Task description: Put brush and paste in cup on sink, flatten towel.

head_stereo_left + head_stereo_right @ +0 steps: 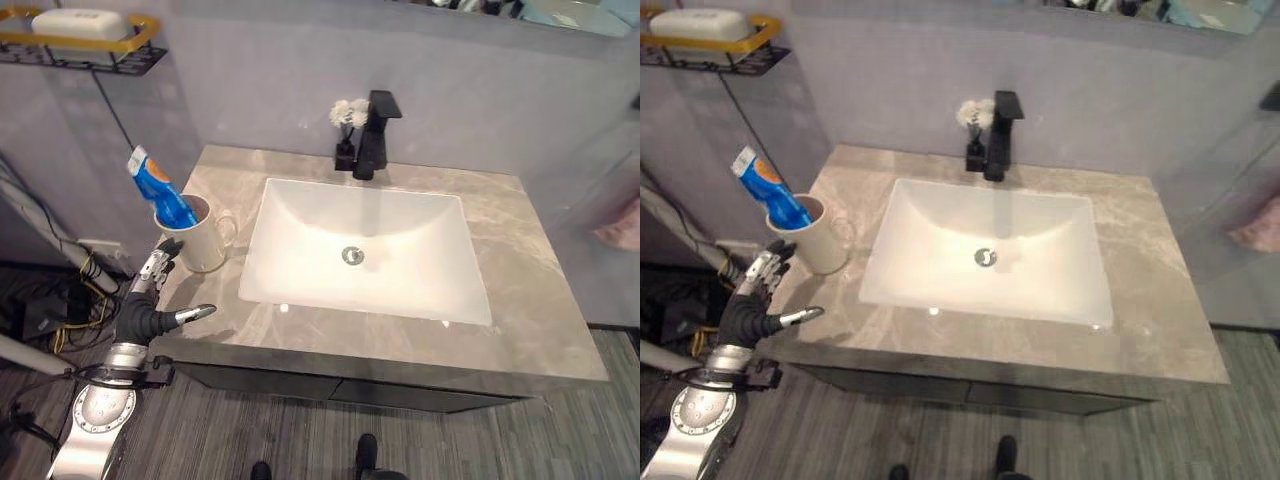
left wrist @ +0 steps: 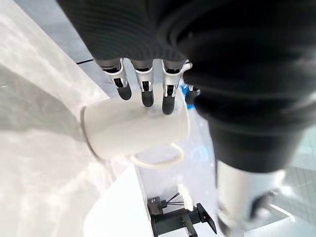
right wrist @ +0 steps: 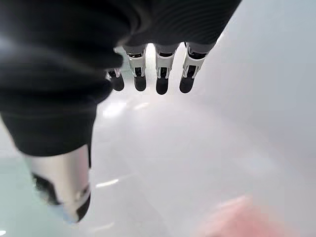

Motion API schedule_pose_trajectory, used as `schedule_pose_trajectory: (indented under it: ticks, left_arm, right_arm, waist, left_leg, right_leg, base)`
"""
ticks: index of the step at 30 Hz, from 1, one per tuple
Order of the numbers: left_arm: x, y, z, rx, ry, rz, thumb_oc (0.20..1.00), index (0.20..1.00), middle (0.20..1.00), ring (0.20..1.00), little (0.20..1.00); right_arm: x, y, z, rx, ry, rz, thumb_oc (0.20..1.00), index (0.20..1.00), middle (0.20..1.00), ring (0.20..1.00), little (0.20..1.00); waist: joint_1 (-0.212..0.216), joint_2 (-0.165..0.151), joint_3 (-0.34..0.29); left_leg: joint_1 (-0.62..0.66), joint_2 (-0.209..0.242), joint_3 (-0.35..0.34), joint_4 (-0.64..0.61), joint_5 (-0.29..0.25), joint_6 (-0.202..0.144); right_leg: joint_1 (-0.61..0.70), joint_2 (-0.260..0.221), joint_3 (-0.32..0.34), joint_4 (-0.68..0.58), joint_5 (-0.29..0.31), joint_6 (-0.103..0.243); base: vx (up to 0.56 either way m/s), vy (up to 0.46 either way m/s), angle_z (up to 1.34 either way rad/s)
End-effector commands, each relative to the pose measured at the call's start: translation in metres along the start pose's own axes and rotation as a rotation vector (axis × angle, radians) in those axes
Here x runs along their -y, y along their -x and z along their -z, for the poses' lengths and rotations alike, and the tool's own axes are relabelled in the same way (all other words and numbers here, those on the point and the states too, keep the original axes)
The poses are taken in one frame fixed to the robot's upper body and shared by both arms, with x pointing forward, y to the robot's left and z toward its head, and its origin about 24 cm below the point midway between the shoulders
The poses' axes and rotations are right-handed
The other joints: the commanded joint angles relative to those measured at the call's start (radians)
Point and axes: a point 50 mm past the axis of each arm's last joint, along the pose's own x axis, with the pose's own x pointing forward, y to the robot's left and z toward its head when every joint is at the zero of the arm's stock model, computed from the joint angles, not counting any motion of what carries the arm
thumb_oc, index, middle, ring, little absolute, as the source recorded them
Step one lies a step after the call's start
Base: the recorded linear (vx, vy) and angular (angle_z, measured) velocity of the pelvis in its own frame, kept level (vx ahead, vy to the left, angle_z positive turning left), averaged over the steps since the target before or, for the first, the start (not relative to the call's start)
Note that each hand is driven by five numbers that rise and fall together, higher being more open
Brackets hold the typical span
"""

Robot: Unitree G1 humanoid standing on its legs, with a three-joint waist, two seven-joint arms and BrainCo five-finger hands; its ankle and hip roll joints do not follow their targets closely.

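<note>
Left eye view: left hand (image 1: 150, 290) hovering released just beside cup (image 1: 205, 243), paste (image 1: 160, 187) standing inside; right hand (image 3: 148, 74) out of view.

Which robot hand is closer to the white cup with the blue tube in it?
The left hand. It sits open right beside the white cup, fingers reaching toward its side. The right hand is off by a wall, with pink cloth nearby.

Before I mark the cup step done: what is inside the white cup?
A blue toothpaste tube stands tilted in the white cup. No brush shows above the rim; the cup's wall hides its lower inside.
</note>
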Motion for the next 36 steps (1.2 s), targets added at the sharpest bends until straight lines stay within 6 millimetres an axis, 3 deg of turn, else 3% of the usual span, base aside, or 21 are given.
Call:
schedule_pose_trajectory:
  ticks: [1,2,3,4,7,11,14,15,16,17,19,23,30,36]
  left_arm:
    - [-0.012,-0.001,-0.005,0.031,0.024,-0.064,0.2,0.2,0.2,0.2,0.2]
    - [-0.012,-0.001,-0.002,0.016,0.036,-0.073,0.2,0.2,0.2,0.2,0.2]
    - [-0.012,-0.001,-0.002,0.016,0.036,-0.073,0.2,0.2,0.2,0.2,0.2]
    - [-0.012,0.001,0.003,-0.011,0.049,-0.078,0.2,0.2,0.2,0.2,0.2]
    - [-0.012,0.0,0.006,-0.025,0.045,-0.074,0.2,0.2,0.2,0.2,0.2]
    - [-0.009,-0.001,0.007,-0.029,0.07,-0.07,0.2,0.2,0.2,0.2,0.2]
    - [-0.007,0.0,0.014,-0.059,0.112,-0.076,0.2,0.2,0.2,0.2,0.2]
    - [-0.006,-0.002,0.014,-0.055,0.127,-0.071,0.2,0.2,0.2,0.2,0.2]
    - [-0.004,-0.004,0.016,-0.064,0.148,-0.072,0.2,0.2,0.2,0.2,0.2]
    - [-0.003,-0.006,0.017,-0.064,0.16,-0.07,0.2,0.2,0.2,0.2,0.2]
    - [0.0,-0.009,0.018,-0.067,0.2,-0.061,0.2,0.2,0.2,0.2,0.2]
    - [0.001,-0.013,0.023,-0.085,0.247,-0.063,0.2,0.2,0.2,0.2,0.2]
    - [-0.002,-0.028,0.019,-0.061,0.248,-0.086,0.2,0.2,0.2,0.2,0.2]
    - [-0.002,-0.049,0.01,-0.002,0.242,-0.116,0.2,0.2,0.2,0.2,0.2]
  right_arm:
    - [0.013,0.002,0.031,-0.161,0.01,0.121,1.0,1.0,1.0,1.0,1.0]
    - [0.013,0.014,0.05,-0.248,0.04,0.11,1.0,1.0,1.0,1.0,1.0]
    - [0.013,0.014,0.05,-0.248,0.04,0.11,1.0,1.0,1.0,1.0,1.0]
    - [0.019,0.043,0.091,-0.471,0.069,0.102,1.0,1.0,1.0,1.0,1.0]
    - [0.028,0.083,0.133,-0.76,0.064,0.108,1.0,1.0,1.0,1.0,1.0]
    - [0.031,0.151,0.165,-1.09,0.094,-0.01,1.0,1.0,1.0,1.0,1.0]
    - [0.031,0.196,0.175,-1.295,0.079,-0.126,1.0,1.0,1.0,1.0,1.0]
    - [0.03,0.209,0.176,-1.33,0.127,-0.21,1.0,1.0,1.0,1.0,1.0]
    - [0.019,0.229,0.172,-1.332,0.215,-0.411,1.0,1.0,1.0,1.0,1.0]
    - [0.016,0.229,0.171,-1.313,0.246,-0.459,1.0,1.0,1.0,1.0,1.0]
    - [-0.002,0.247,0.163,-1.21,0.358,-0.778,1.0,1.0,1.0,1.0,1.0]
    - [-0.035,0.261,0.145,-0.954,0.452,-1.167,1.0,1.0,1.0,1.0,1.0]
    - [-0.076,0.272,0.112,-0.662,0.421,-1.442,1.0,1.0,1.0,1.0,1.0]
    - [-0.089,0.276,0.1,-0.593,0.404,-1.499,1.0,1.0,1.0,1.0,1.0]
  waist:
    - [-0.018,0.031,-0.012]
    - [-0.02,0.035,-0.012]
    - [-0.02,0.035,-0.012]
    - [-0.025,0.04,-0.006]
    - [-0.022,0.049,0.001]
    - [-0.012,0.063,0.017]
    - [-0.004,0.069,0.028]
    - [-0.001,0.071,0.032]
    - [0.002,0.072,0.04]
    - [0.002,0.076,0.043]
    - [0.003,0.081,0.056]
    - [0.0,0.091,0.068]
    - [-0.007,0.109,0.089]
    - [-0.013,0.121,0.098]
  left_leg:
    - [-0.076,0.004,-0.053,0.001,0.051,0.021]
    - [-0.073,0.003,-0.053,0.001,0.045,0.021]
    - [-0.073,0.003,-0.053,0.001,0.045,0.021]
    - [-0.07,0.0,-0.05,0.001,0.048,0.023]
    - [-0.066,-0.007,-0.051,0.001,0.039,0.022]
    - [-0.067,-0.011,-0.05,0.001,0.042,0.019]
    - [-0.069,-0.009,-0.047,0.001,0.047,0.014]
    - [-0.071,-0.009,-0.046,0.001,0.049,0.013]
    - [-0.072,-0.009,-0.044,0.001,0.053,0.011]
    - [-0.076,-0.008,-0.043,0.001,0.056,0.009]
    - [-0.076,-0.006,-0.039,0.001,0.061,0.006]
    - [-0.099,-0.002,-0.033,0.001,0.078,0.0]
    - [-0.132,-0.002,-0.027,0.001,0.092,-0.008]
    - [-0.158,0.003,-0.024,0.001,0.099,-0.017]
  right_leg:
    - [0.122,-0.048,0.006,0.025,-0.044,0.071]
    - [0.123,-0.049,0.01,0.024,-0.046,0.072]
    - [0.123,-0.049,0.01,0.024,-0.046,0.072]
    - [0.124,-0.052,0.012,0.029,-0.042,0.071]
    - [0.128,-0.056,0.011,0.028,-0.046,0.073]
    - [0.129,-0.06,0.009,0.024,-0.045,0.072]
    - [0.128,-0.061,0.005,0.02,-0.047,0.071]
    - [0.127,-0.061,0.003,0.019,-0.046,0.07]
    - [0.126,-0.06,0.004,0.018,-0.045,0.069]
    - [0.122,-0.06,0.004,0.017,-0.043,0.068]
    - [0.12,-0.058,0.005,0.018,-0.045,0.065]
    - [0.097,-0.054,0.011,0.017,-0.038,0.058]
    - [0.064,-0.053,0.022,0.005,-0.026,0.056]
    - [0.038,-0.053,0.022,-0.001,-0.022,0.057]
  base:
    - [0.02,0.021,-0.15]
    - [0.01,0.021,-0.11]
    - [0.02,0.016,-0.06]
    - [0.02,0.015,-0.04]
    - [0.01,0.006,0.0]
    - [0.0,0.0,0.0]
    - [0.0,0.0,0.0]
    - [-0.04,-0.018,0.0]
    - [-0.04,-0.015,0.02]
    - [-0.03,-0.014,0.01]
    - [0.0,0.0,0.0]
    - [0.0,0.0,0.0]
    - [0.0,-0.003,-0.01]
    - [0.01,-0.032,-0.05]
